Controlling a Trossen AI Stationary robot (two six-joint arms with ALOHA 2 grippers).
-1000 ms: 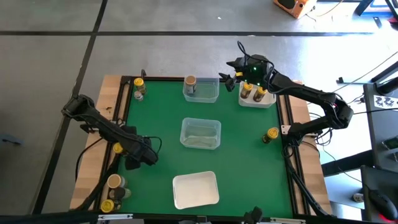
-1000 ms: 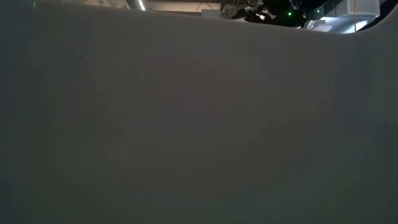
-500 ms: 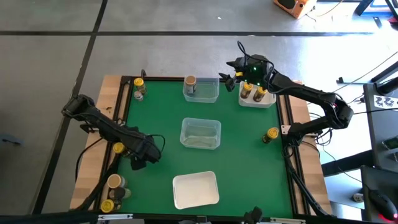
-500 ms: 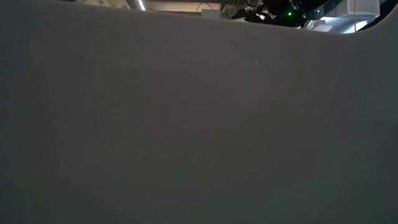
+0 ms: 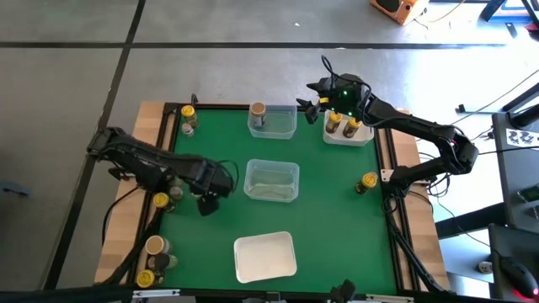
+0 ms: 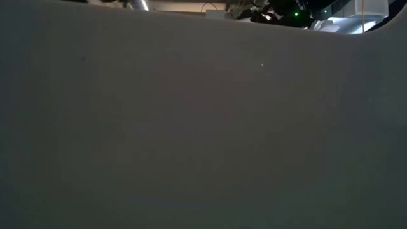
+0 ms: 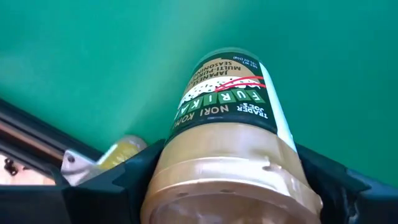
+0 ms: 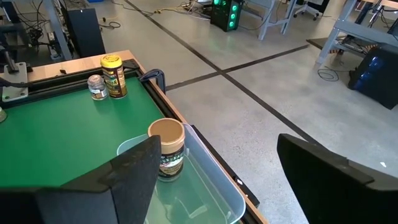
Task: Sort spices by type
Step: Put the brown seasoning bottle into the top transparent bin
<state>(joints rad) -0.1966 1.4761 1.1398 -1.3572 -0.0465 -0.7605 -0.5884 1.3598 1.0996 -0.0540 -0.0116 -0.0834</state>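
From above, the left gripper [image 5: 210,195] hangs over the green mat [image 5: 328,210], just short of the clear middle tray [image 5: 271,180]. What sits between its fingers is masked by the wrist, so the overhead alone won't say. A yellow-topped jar [image 5: 160,200] stands behind the fingers, near the mat's edge. The right gripper [image 5: 318,99] waits at the far edge, between the clear far tray [image 5: 282,123] and the white far tray [image 5: 349,135].

Low view: a pale wall blocks nearly everything; nothing usable.

Left wrist: the fingers are clamped on a tan-capped jar [image 7: 230,143], cap toward the wrist, long axis running straight out from the fingers over the mat. The label is partly cut off.

Right wrist: the fingers [image 8: 134,171] stand wide apart, nothing between them; a second tan-capped jar [image 8: 166,148] stands just ahead in the clear far tray.
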